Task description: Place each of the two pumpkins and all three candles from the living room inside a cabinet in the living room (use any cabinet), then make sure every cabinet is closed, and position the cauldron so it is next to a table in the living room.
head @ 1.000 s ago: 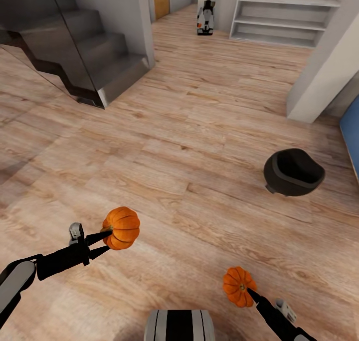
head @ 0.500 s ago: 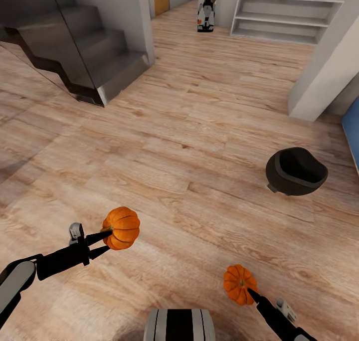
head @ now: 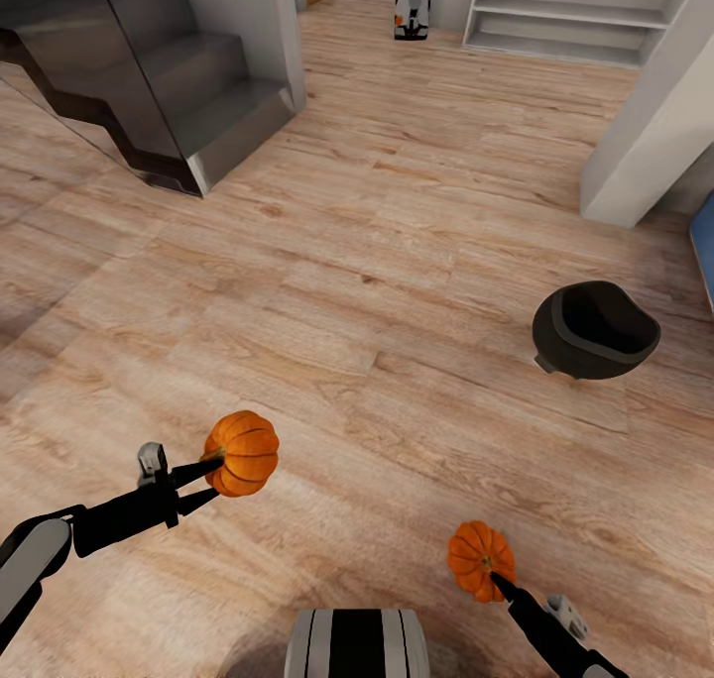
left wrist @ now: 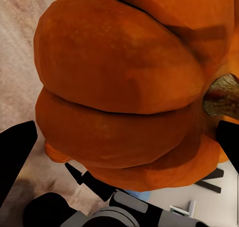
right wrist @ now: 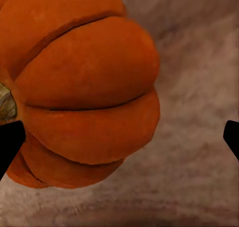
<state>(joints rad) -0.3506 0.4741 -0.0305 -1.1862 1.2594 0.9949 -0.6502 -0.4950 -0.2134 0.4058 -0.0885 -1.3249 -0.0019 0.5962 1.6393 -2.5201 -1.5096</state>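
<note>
Pumpkins in both grippers, carry step; robot is on the move, no cabinet in sight.

Head view: left gripper [head: 203, 485] is pinched on the bigger pumpkin [head: 242, 453], held clear of the wood floor [head: 347, 262]. Right gripper [head: 496, 584] grips the smaller pumpkin [head: 480, 559] near its stem. Cauldron [head: 593, 331] sits on the floor, well apart from both pumpkins and on the right gripper's side. Beyond the cauldron: grey stairs [head: 169, 73], a white wall corner [head: 645, 143], white shelves [head: 580, 9]. No candles or table seen.

Left wrist view: pumpkin [left wrist: 124, 87] sits tight between dark fingers [left wrist: 15, 157], stem [left wrist: 222, 95] to one side.

Right wrist view: pumpkin [right wrist: 74, 92] touches one fingertip [right wrist: 10, 140]; the other is clear, so grip looks off-centre and may slip.

Next, I judge: find the cabinet, steer past the cauldron and stairs, and free a gripper to open a drawer.
</note>
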